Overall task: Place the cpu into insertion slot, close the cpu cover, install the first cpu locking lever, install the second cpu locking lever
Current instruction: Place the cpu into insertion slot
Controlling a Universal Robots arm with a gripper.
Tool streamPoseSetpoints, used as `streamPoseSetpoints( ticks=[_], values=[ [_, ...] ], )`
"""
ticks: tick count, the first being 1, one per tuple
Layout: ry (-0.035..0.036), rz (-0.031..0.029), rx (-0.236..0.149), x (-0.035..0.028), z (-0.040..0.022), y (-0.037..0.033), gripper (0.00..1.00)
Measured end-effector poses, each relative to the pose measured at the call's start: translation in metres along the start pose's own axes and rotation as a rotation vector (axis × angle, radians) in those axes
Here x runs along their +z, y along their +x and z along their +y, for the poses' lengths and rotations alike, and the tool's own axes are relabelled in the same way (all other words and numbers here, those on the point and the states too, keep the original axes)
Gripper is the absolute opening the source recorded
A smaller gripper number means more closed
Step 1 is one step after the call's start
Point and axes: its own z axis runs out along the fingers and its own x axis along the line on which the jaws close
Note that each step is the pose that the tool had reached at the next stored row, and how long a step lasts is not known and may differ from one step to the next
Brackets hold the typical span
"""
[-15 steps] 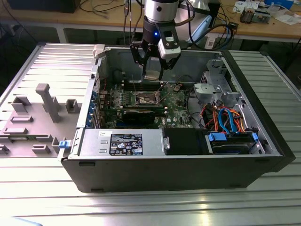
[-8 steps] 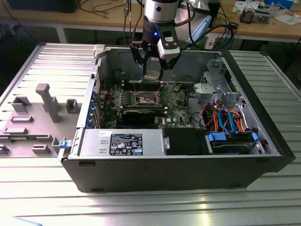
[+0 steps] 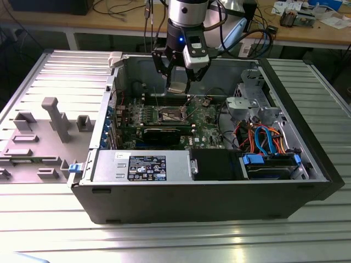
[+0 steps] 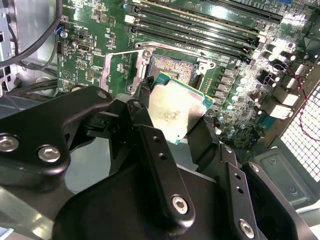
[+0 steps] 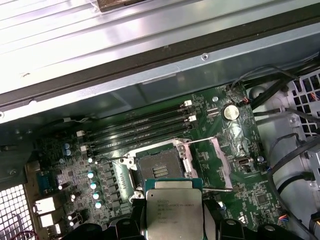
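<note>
Showing the open computer case (image 3: pixel 219 197) on a ribbed metal table (image 3: pixel 164 241), with the arm reaching down into it from above. The gripper (image 3: pixel 180 85) is clenched on the cpu (image 3: pixel 178 87); in the second wrist view its black fingers (image 4: pixel 141 114) press on opposite edges of the chip (image 4: pixel 175 107), which is tilted with its silver-grey top facing the camera. In the exterior view the chip hangs above the green board (image 3: pixel 211 129), apart from it and not seated. In the first wrist view it (image 5: pixel 173 207) lies over the near edge of the insertion slot (image 5: pixel 160 170), whose square field of contacts is bare. The cpu cover (image 5: pixel 223 164) is swung open just beside the slot, and the board shows through its window; the second wrist view shows the same frame (image 4: pixel 108 70) beside the slot. Long black memory slots (image 5: pixel 145 127) run in parallel on the far side of the slot, and a round coin battery (image 5: pixel 229 111) sits past the cover, well apart from the chip. At the case's front edge lies a grey power supply (image 3: pixel 142 164), and blue and orange cables (image 3: pixel 263 134) fill the end toward the exterior view's right.
</note>
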Motion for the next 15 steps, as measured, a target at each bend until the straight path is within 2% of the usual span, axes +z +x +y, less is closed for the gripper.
streamPoseSetpoints(
  ticks=[15],
  values=[
    [-0.0006, -0.0007, 0.030, 0.0000, 0.0000, 0.0000, 0.55]
  ],
)
